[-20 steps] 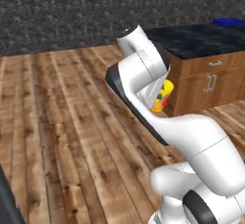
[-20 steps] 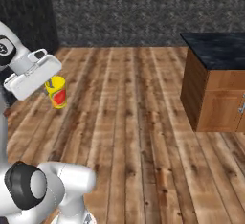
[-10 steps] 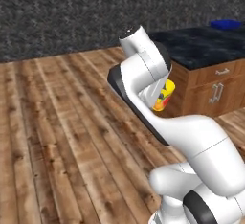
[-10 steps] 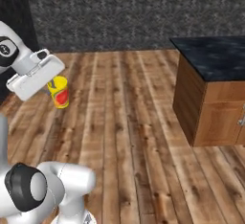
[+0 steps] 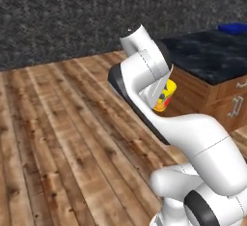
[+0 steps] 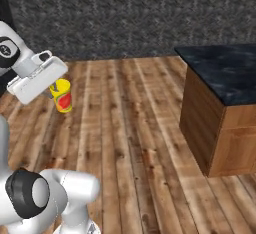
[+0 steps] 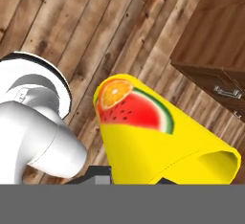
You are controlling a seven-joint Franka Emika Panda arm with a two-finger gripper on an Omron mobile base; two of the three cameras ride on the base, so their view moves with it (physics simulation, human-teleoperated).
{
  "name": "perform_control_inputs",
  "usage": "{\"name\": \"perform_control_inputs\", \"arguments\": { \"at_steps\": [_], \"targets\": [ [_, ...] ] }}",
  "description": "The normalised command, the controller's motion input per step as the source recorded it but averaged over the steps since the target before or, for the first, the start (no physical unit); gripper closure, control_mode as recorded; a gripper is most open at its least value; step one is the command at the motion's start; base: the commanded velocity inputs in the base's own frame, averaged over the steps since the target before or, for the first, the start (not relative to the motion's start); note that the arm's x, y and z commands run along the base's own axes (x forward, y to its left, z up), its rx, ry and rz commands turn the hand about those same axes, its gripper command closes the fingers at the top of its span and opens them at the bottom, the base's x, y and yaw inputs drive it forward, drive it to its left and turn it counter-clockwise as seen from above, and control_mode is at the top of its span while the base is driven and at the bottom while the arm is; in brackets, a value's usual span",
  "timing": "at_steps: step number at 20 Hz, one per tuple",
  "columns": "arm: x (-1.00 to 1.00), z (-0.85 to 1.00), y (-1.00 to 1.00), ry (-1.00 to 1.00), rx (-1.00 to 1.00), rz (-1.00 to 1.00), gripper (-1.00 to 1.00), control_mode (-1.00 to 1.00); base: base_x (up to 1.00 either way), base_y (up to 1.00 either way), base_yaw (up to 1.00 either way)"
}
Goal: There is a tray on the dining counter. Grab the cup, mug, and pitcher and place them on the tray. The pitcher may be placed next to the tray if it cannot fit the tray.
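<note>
My gripper (image 6: 59,90) is shut on the cup (image 6: 63,96), a yellow tumbler with a red watermelon and orange print, and holds it in the air above the wooden floor. The cup (image 7: 149,137) lies close under the hand camera and covers the fingertips. In the left base view the cup (image 5: 164,95) peeks out from behind my white forearm. The dining counter (image 5: 208,57) with its black marble top stands ahead to the right, and the blue tray (image 5: 232,27) lies on its far end. The counter's near corner (image 6: 223,71) is at my right. The mug and the pitcher are out of view.
Wooden plank floor (image 6: 125,128) stretches between me and the counter. A dark speckled wall (image 6: 130,13) closes the back. The counter's wooden base has drawers with metal handles (image 5: 236,105). A dark object edge (image 6: 4,8) stands at the far left.
The whole picture has shifted, so the base has driven and turned; the counter sits slightly nearer in the right base view. The cup stays held in the gripper in the same pose.
</note>
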Motion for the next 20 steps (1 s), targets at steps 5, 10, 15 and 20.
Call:
{"name": "perform_control_inputs", "arguments": {
  "at_steps": [5, 10, 15, 20],
  "targets": [
    [0.0, 0.0, 0.0, 0.0, 0.0, 0.0, 1.0, 1.0, 1.0, 0.49, -0.16],
    [0.0, 0.0, 0.0, 0.0, 0.0, 0.0, 1.0, 1.0, 1.0, 0.48, -0.17],
    [0.0, 0.0, 0.0, 0.0, 0.0, 0.0, 1.0, 1.0, 1.0, 0.51, -0.2],
    [0.0, 0.0, 0.0, 0.0, 0.0, 0.0, 1.0, 1.0, 1.0, 0.54, -0.23]
  ]
}}
